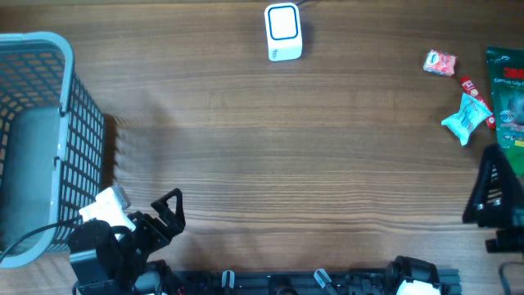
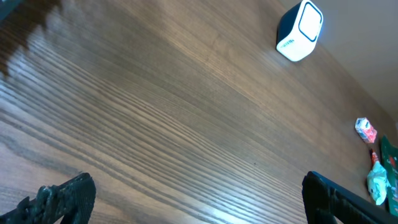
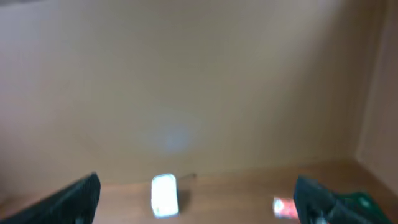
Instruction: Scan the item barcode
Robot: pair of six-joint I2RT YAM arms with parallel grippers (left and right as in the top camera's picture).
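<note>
The white scanner point(image 1: 283, 33) with a blue-rimmed face stands at the back middle of the table; it also shows in the left wrist view as the scanner point(image 2: 300, 31) and, blurred, in the right wrist view as the scanner point(image 3: 165, 195). Items lie at the far right: a small pink-red packet point(image 1: 440, 63), a light blue packet point(image 1: 466, 118) and a green bag point(image 1: 508, 86). My left gripper point(image 1: 169, 211) is open at the front left, holding nothing. My right gripper point(image 1: 491, 176) is open near the right edge, just in front of the items, and is empty.
A blue-grey mesh basket point(image 1: 78, 123) fills the left side, close behind my left arm. A red tube-like item point(image 1: 474, 88) lies between the packets and the green bag. The wooden tabletop point(image 1: 286, 156) stretches between basket and items.
</note>
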